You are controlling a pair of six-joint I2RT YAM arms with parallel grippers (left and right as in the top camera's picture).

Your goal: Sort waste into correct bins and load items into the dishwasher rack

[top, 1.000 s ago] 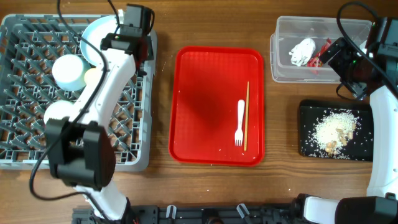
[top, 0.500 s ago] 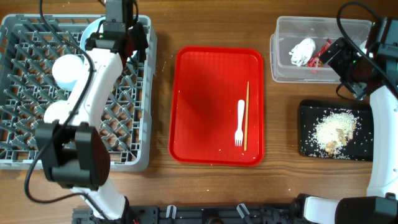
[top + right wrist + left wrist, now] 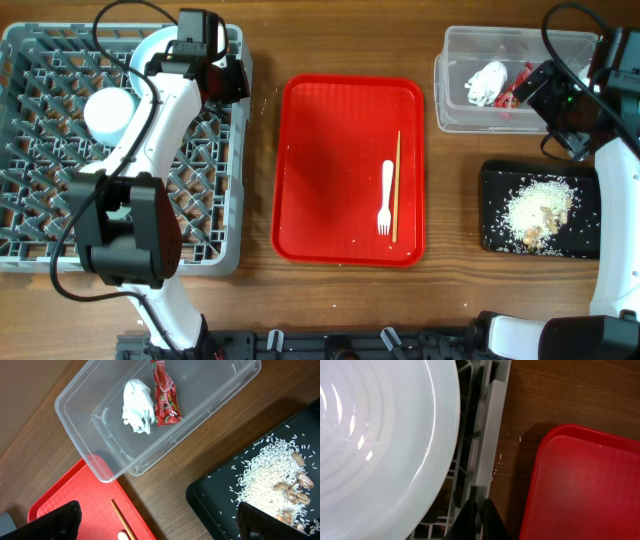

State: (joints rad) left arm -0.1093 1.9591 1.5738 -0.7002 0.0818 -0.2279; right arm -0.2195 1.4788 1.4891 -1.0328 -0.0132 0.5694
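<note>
From above, the rack (image 3: 30, 200) at the left holds the plate (image 3: 152, 50) and a bowl (image 3: 108, 114). The left gripper (image 3: 228, 82) hangs at the rack's far right corner, beside the plate. The fork (image 3: 385, 200) and chopstick (image 3: 397, 185) lie on the red tray (image 3: 320, 150). At the far right the tub (image 3: 560, 45) holds the tissue (image 3: 487, 82) and wrapper (image 3: 513, 92); nearer, the scraps (image 3: 540, 208) sit on the black tray (image 3: 495, 235). The right gripper (image 3: 538, 88) hovers over the tub.

The left wrist shows its jaws pressed together, holding nothing, above the rack's wall.

The right wrist shows its jaws spread wide and empty.

The waste looks sorted and loading is in hand. The next move stays at the rack, working beside the plate; the tray items still call for reaching the tray, parting the jaws and pinching the thin, flat fork or chopstick.
</note>
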